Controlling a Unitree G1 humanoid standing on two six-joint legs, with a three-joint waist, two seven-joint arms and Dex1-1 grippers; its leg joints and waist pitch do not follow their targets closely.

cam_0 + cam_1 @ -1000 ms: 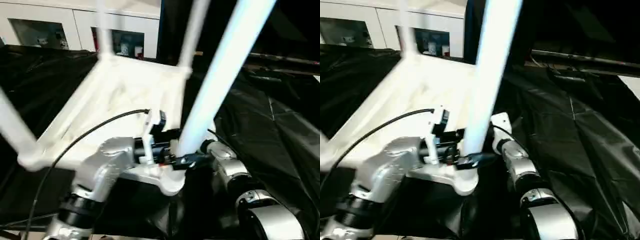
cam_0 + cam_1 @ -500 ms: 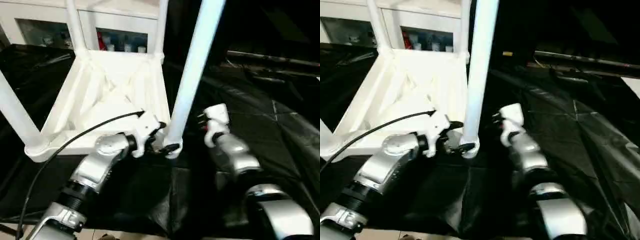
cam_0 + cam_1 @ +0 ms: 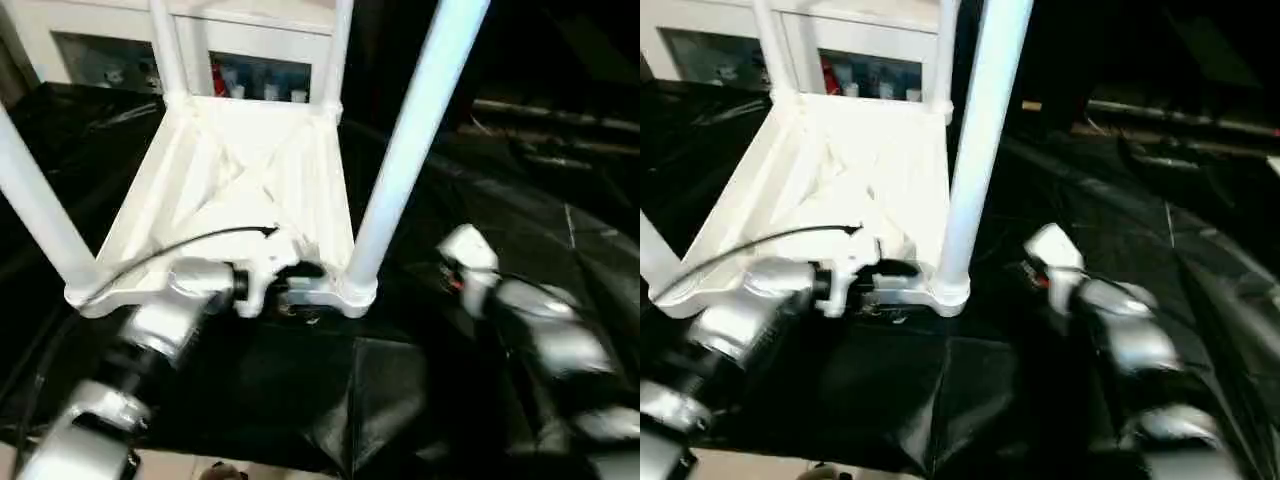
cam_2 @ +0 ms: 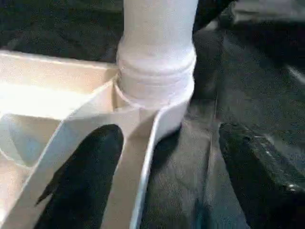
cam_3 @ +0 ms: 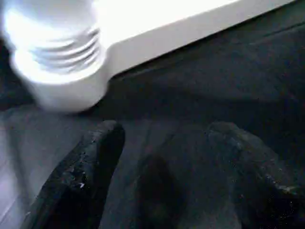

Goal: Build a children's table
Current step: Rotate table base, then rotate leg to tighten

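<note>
The children's table (image 3: 240, 180) lies upside down on a black sheet, ribbed underside up. All four white legs stand in its corner sockets, with the near-right leg (image 3: 405, 170) closest to me. My left gripper (image 3: 300, 290) is at the near rim beside that leg's socket (image 4: 157, 90). It is open: one finger (image 4: 81, 181) is inside the rim and the other (image 4: 257, 176) is outside over the sheet. My right gripper (image 5: 162, 133) hangs open over the black sheet, to the right of the socket (image 5: 62, 71), with nothing between its fingers.
The black sheet (image 3: 560, 200) lies crumpled over the whole work surface. A white cabinet with glass doors (image 3: 250, 70) stands behind the table. A black cable (image 3: 190, 245) runs along my left forearm. Pale floor (image 3: 200, 465) shows at the near edge.
My right gripper has drawn back to the right, away from the near-right leg's base. The left gripper has moved down to the near rim. The head camera has shifted.
</note>
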